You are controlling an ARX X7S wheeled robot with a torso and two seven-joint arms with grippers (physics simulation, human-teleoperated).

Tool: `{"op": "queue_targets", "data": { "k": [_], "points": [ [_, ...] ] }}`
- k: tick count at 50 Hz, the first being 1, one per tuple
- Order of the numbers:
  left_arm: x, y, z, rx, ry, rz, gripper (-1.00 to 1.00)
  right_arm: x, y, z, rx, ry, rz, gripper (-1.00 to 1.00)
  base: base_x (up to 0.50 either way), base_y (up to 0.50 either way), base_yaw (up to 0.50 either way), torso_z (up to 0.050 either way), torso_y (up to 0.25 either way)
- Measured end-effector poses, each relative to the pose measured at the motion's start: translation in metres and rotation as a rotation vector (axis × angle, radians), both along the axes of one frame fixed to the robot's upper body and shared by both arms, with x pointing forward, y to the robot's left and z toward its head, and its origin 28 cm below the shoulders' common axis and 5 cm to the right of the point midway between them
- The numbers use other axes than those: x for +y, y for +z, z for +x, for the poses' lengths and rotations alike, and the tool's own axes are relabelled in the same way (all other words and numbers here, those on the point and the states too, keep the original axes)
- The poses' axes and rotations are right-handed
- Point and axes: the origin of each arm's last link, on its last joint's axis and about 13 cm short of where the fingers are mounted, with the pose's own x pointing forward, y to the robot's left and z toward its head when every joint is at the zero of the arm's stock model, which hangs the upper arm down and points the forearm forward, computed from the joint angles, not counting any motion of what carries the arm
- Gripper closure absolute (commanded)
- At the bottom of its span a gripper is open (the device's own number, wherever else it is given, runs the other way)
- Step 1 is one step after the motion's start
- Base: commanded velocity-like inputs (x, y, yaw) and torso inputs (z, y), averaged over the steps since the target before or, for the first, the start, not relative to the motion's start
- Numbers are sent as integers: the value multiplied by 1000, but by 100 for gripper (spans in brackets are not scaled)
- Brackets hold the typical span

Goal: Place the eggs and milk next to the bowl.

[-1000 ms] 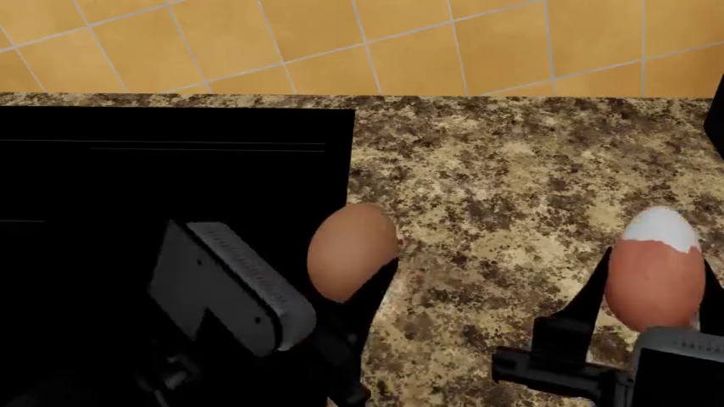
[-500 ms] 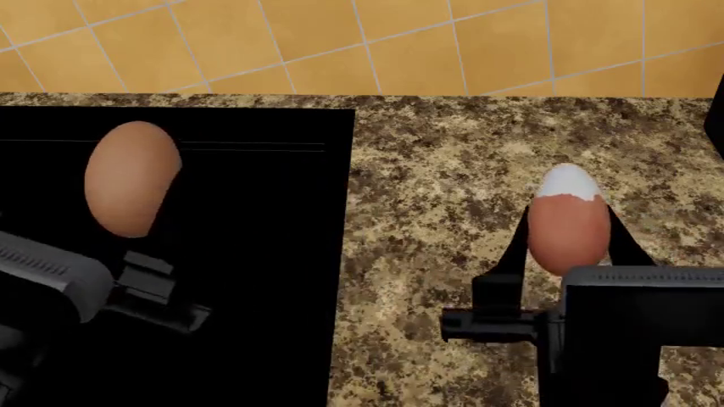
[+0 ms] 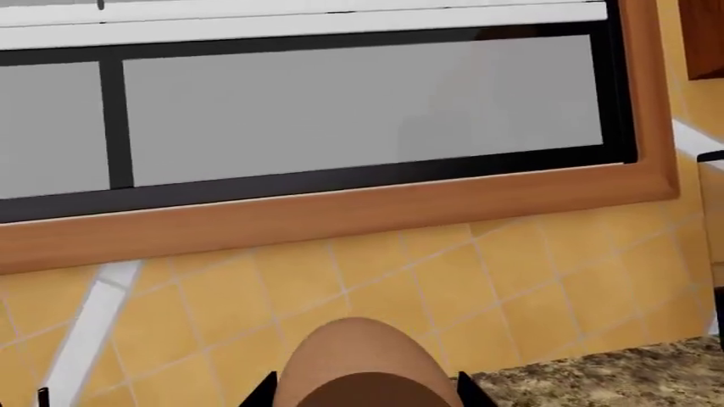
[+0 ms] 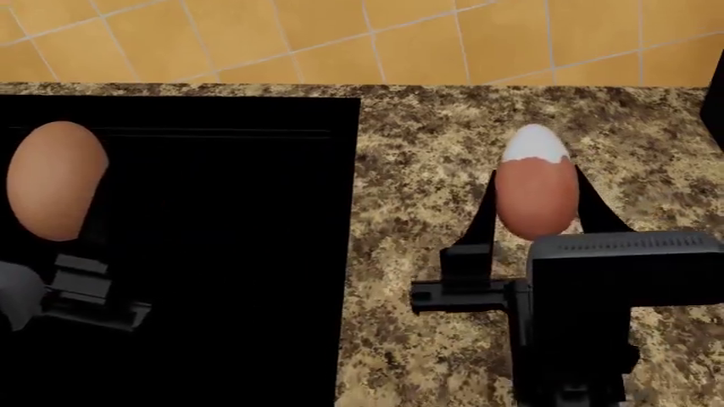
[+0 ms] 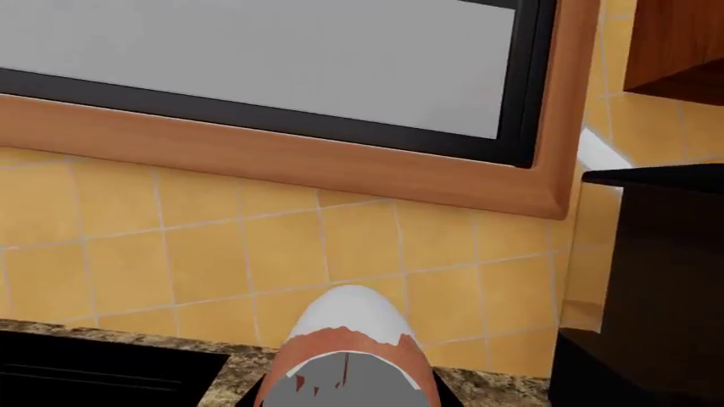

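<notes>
Head view, biggest first: granite counter (image 4: 453,339) fills the right half, w/ yellow tiled wall (image 4: 339,34) running along 12 o'clock. A big flat black panel (image 4: 226,254) covers the counter's left half, 7 to 11 o'clock.

Right arm's dark body sits at 4–5 o'clock. Right gripper (image 4: 537,208) points toward 12, its two black fingers (image 4: 481,225) pressed against either side of the reddish-brown egg (image 4: 537,199), white cap up. That egg sits just right of centre, abt 2 o'clock, above the granite, pinched upright.

Left gripper (image 4: 54,182) is at 9 o'clock over the black panel. The plain tan egg (image 4: 54,180) stands upright there, close to the frame's left edge. Dark fingers hardly show against the black, but the left wrist view has black tips on both sides of the egg (image 3: 359,365), touching it, so it's clamped.

Right wrist view: white-capped egg (image 5: 345,356) between the jaws, tiled wall (image 5: 169,246) behind, wood-framed window (image 5: 283,161) above that, tall dark appliance (image 5: 656,288) at the side.

Left wrist view: same kind of window frame (image 3: 339,212) & tiles.

Eggs are well apart, one per gripper. Milk and bowl: not in any view.
</notes>
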Motion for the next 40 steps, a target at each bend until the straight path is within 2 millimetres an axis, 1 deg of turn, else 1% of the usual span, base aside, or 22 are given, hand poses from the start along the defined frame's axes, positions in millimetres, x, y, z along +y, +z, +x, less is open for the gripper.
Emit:
{"op": "queue_targets", "data": {
  "k": [17, 24, 40],
  "points": [
    [0, -2, -1, -3, -5, -2, 100, 3, 2, -4, -5, 20, -3, 100, -458, 61, 0, 0, 0],
    [-1, -2, -2, -7, -10, 0, 100, 3, 3, -6, -10, 20, 1, 100, 0, 28, 0, 0, 0],
    [-1, -2, -3, -14, -13, -6, 100, 6, 4, -8, -4, 24, -21, 100, 0, 500, 0, 0, 0]
  ]
}}
